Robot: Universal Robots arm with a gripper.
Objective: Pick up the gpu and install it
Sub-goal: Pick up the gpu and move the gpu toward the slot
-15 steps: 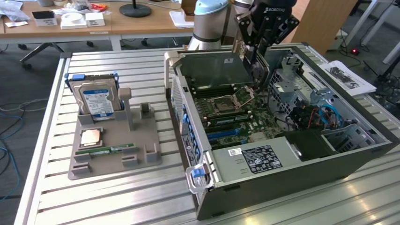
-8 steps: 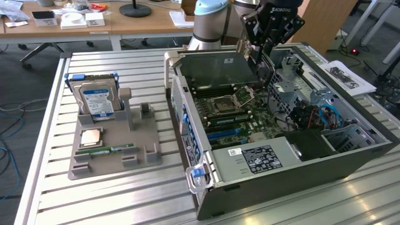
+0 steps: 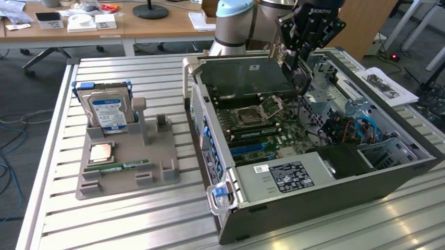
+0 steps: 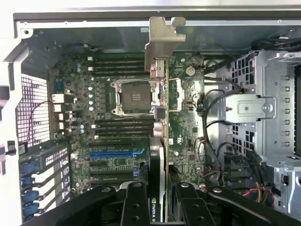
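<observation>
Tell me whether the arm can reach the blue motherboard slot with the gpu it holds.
Probably yes. The tool holds the gpu above the open case, and the blue slot lies bare below; the cables bunch beside the drive cage, off its path.

The gripper (image 4: 157,200) clamps the gpu (image 4: 156,162) between its two black fingers (image 4: 135,205), one on each face. The card is seen edge-on, with its silver bracket (image 4: 161,40) at the end far from the fingers. Beyond the card lies the motherboard (image 4: 188,127), inside the open computer case (image 4: 94,35). The processor socket (image 4: 134,96) sits just beside the card's edge. A blue slot (image 4: 115,153) lies nearer the fingers. A metal drive cage (image 4: 263,108) and cables (image 4: 211,127) occupy the opposite side.
</observation>
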